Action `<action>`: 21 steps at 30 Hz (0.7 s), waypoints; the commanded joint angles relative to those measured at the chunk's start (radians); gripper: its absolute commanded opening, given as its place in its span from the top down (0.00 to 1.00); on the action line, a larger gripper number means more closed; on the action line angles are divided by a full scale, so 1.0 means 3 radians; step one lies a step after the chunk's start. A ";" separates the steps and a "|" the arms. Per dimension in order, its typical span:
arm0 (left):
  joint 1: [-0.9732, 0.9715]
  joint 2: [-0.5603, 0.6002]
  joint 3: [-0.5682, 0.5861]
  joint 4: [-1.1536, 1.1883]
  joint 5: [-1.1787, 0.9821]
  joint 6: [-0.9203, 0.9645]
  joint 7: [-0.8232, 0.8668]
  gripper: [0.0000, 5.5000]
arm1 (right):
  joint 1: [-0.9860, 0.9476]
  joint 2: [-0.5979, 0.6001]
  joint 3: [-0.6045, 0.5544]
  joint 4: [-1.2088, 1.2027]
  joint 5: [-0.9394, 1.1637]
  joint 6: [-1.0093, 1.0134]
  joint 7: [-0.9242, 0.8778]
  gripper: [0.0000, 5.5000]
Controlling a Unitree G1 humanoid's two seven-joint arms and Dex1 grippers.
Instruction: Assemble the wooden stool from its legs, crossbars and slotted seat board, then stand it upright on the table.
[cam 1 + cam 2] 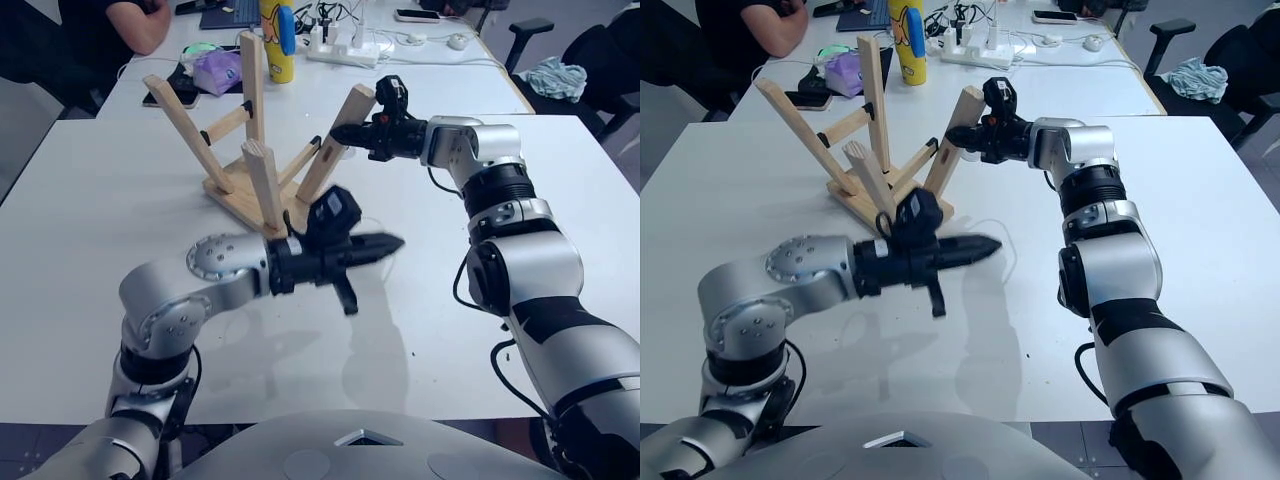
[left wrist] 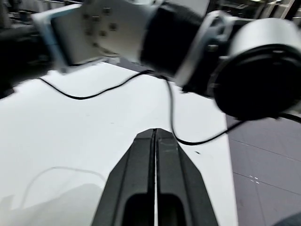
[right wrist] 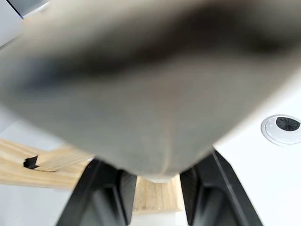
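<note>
Pale wooden stool (image 1: 262,180) stood upturned on its seat board (image 1: 232,192), upper centre of frame, my right gripper (image 1: 336,133) clamped on one leg (image 1: 325,170), left gripper (image 1: 393,243) pressed together and empty below; I judged it light, rigid, best gripped by its legs.

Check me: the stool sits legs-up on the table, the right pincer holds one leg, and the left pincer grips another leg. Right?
Not quite. The left pincer grips nothing: it is shut and empty over the table, apart from the stool, as the left wrist view shows. The right pincer does hold one leg.
</note>
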 commanded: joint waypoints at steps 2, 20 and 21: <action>0.0499 0.0529 0.0170 -0.0162 0.0194 -0.0112 -0.0054 1.00 | 0.1139 -0.0165 -0.0002 -0.1478 -0.0091 0.1325 -0.0701 0.81; 0.1003 0.1120 0.1521 -0.0294 -0.0529 -0.0612 -0.0123 1.00 | 0.2153 0.0718 -0.0955 -0.4392 -0.0188 0.3302 -0.2099 0.81; 0.0645 0.1292 0.1695 -0.0144 -0.0720 -0.0597 -0.0126 1.00 | 0.2171 0.0699 -0.0899 -0.4429 -0.0189 0.3302 -0.2138 0.81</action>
